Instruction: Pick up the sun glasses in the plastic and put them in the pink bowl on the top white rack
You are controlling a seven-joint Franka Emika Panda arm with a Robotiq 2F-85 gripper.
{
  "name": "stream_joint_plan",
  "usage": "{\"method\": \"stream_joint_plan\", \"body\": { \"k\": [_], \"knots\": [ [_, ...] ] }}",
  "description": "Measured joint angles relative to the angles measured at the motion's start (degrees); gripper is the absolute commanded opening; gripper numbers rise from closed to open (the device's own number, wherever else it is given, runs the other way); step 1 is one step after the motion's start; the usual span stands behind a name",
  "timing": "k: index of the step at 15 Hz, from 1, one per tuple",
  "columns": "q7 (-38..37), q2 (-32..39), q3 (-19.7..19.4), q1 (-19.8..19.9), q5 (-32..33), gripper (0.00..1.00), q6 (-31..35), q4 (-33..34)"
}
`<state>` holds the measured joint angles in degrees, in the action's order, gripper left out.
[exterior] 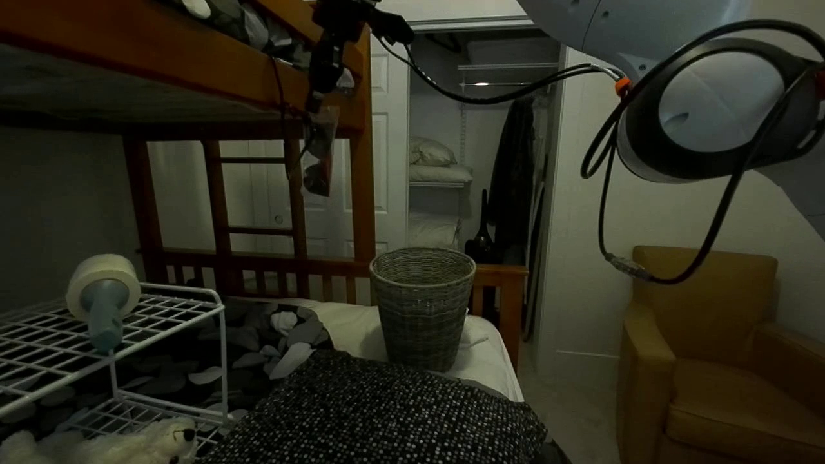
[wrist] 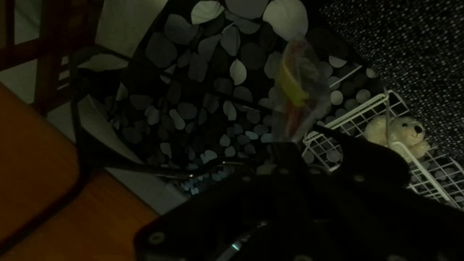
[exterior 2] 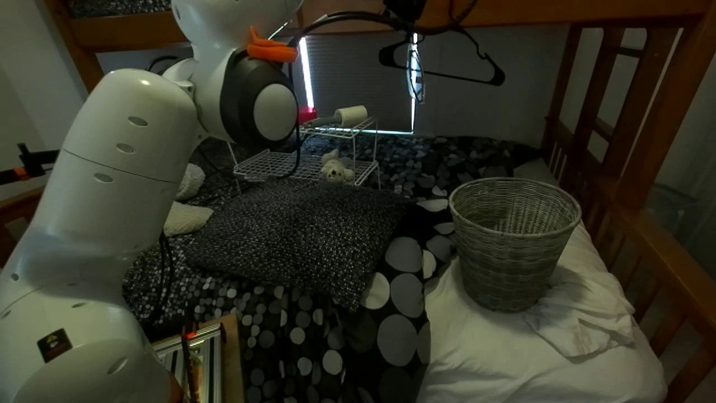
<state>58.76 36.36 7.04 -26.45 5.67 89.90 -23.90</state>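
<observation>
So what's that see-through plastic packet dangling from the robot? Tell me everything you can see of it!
The clear, oblong plastic packet looks thin, shiny and wrinkly. The slim black tool is shut on its upper end, so it hangs lengthwise in mid-air. Inside are blurry dark shapes that may be the sunglasses; the wrist view also shows a yellow-green strip and a reddish patch. In an exterior view, a thin black hanger overlaps the packet; I can't tell if they touch.

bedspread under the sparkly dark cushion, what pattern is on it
Grey and whitish round spots on black; the bedspread shows best in an exterior view.
</observation>
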Motion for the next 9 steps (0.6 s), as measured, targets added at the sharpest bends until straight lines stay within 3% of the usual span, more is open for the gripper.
{"method": "stream_joint_plan", "body": {
  "k": [6, 9],
  "knots": [
    [-1.3, -0.9, 0.9, -3.5, -0.1, 0.01, 11.7, 0.0],
    [-1.2, -1.0, 1.5, -3.7, -0.1, 0.0, 13.7, 0.0]
  ]
}}
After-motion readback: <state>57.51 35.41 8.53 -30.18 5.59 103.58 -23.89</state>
